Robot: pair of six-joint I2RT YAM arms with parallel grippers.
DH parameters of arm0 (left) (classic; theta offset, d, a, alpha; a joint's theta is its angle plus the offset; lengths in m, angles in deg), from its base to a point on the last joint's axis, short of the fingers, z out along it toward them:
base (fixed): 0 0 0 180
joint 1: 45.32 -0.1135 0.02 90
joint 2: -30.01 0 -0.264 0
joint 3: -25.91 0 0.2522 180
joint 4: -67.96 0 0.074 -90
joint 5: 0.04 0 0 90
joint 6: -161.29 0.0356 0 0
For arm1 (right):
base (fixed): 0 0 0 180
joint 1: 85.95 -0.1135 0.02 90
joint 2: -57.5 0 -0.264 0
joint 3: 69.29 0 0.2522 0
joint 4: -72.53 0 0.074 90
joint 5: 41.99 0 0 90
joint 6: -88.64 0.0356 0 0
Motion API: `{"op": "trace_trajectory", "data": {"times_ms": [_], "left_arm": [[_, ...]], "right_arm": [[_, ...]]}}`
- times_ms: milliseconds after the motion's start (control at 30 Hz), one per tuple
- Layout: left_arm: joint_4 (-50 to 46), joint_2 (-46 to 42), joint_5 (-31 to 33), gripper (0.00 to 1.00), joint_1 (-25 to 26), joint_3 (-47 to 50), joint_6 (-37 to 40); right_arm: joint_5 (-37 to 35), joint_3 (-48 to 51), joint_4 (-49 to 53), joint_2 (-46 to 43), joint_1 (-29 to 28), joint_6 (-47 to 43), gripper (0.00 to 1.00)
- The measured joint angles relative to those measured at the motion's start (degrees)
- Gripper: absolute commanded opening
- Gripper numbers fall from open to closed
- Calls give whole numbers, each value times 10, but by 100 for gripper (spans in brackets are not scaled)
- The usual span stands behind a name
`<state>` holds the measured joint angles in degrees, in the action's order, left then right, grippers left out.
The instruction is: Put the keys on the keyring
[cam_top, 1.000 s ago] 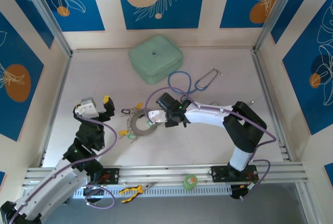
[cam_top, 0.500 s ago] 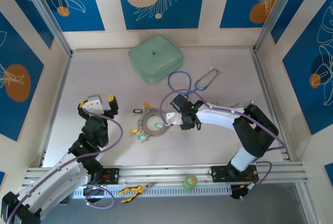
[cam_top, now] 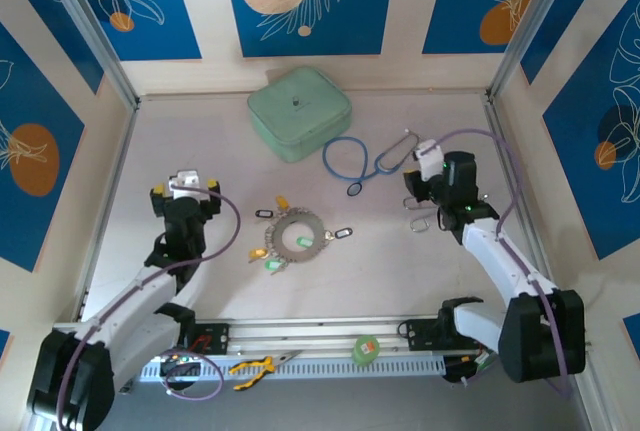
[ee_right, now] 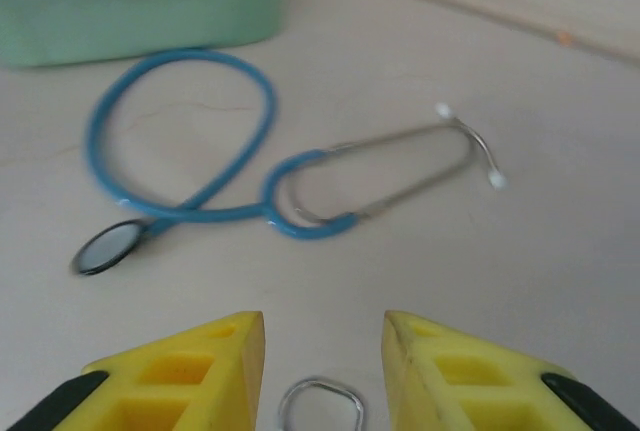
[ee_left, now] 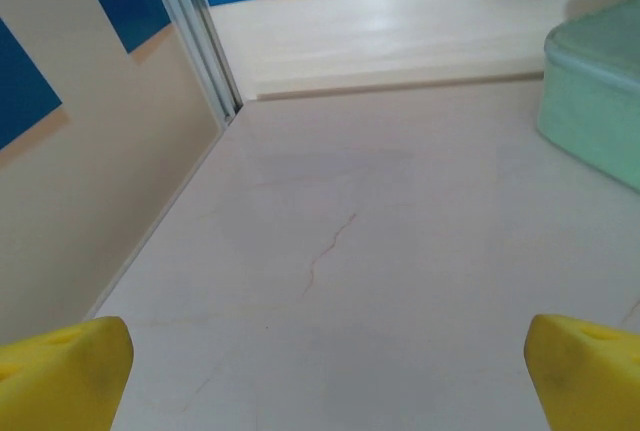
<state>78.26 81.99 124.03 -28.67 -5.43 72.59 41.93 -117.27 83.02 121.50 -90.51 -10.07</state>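
Since the earlier frames, the left gripper (cam_top: 185,191) has turned a little but holds much the same place on the left. The keyring (cam_top: 297,238) has slid slightly right. The right arm has left the ring and swung well off to the right.

Left gripper: released, yellow fingertips (ee_left: 62,371) spread wide with nothing between them. It points toward the far wall, so the ring lies off to its right and a little nearer to the arm bases.

Keyring: flat on the table (cam_top: 200,281), mid-scene, between the two arms.
- Black-tagged key (cam_top: 264,214) and yellow-headed key (cam_top: 282,202) lie just beside the ring's far-left edge.
- Another yellow key (cam_top: 258,251) and a green key (cam_top: 272,266) sit against its near-left edge.
- A second black-tagged key (cam_top: 340,236) lies at its right edge, long axis roughly left-right, and another green key lies inside the ring.
- We cannot tell which of these keys, if any, are already threaded on.

Right gripper (ee_right: 320,341): released, jaws moderately apart and gripping nothing. A small metal loop (ee_right: 320,406) lies on the table below the gap. It faces the stethoscope (ee_right: 190,151) and green case (cam_top: 299,111), so the keyring sits to its left.

Judgement: four of the six keys cluster on the ring's left half, toward the left gripper. That arm looks somewhat nearer to them, but it needs to turn rightward first.
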Motion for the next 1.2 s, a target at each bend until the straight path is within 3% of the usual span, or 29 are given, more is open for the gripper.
{"op": "trace_trajectory", "data": {"times_ms": [233,433,567,1200], "left_arm": [[158,161,-82,100,-33,40,19],[306,314,-112,100,-40,38,38],[398,391,-133,99,-56,41,40],[362,393,-156,100,-72,-10,31]], "right_arm": [[36,122,-240,132,36,78,35],[72,125,-385,226,45,102,35],[101,125,-421,230,58,109,35],[121,123,-430,230,69,129,37]]}}
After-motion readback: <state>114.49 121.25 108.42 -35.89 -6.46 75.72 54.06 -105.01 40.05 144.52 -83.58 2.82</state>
